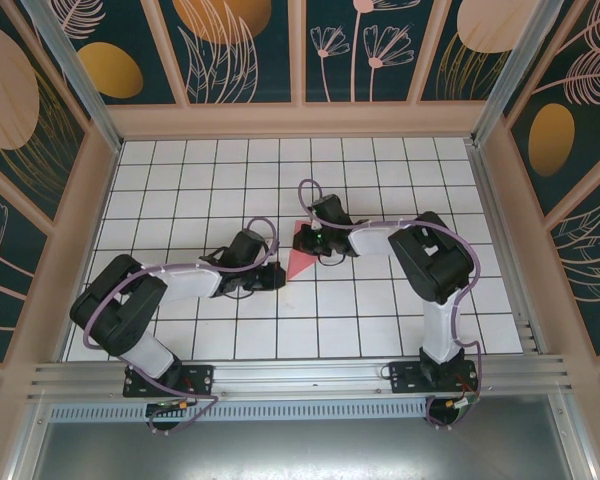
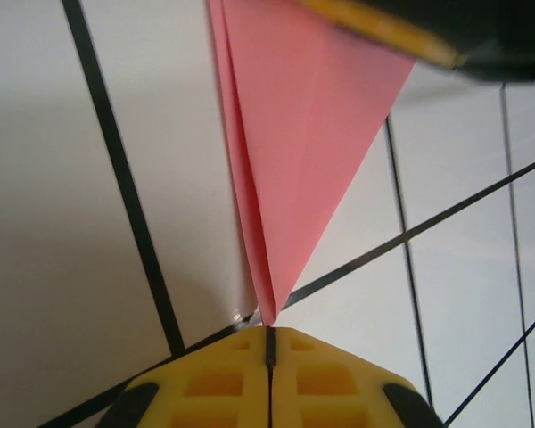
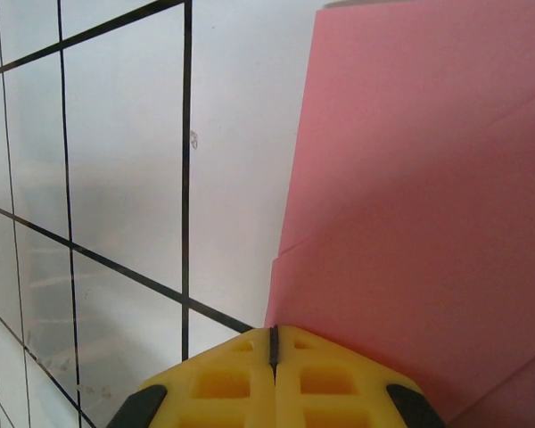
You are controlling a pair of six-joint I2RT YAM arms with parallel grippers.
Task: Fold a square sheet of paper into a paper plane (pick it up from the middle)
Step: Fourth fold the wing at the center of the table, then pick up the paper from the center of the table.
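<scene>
The square sheet of paper (image 1: 302,262), folded to a pink dart, lay mid-tabletop with its long axis running from a sharp tip at the closed left claw (image 2: 269,334), near-left, to the wide far end at the closed right claw (image 3: 273,334).

white tiled floor (image 1: 380,320) w/ thin black grid lines. walls (image 1: 245,50) on 3 sides: dark teal panels w/ pale leaf & flower drawings, gold & peach discs (image 1: 110,70), beige frames (image 1: 297,50). aluminium rail (image 1: 310,375) along near edge. even, soft light.
</scene>
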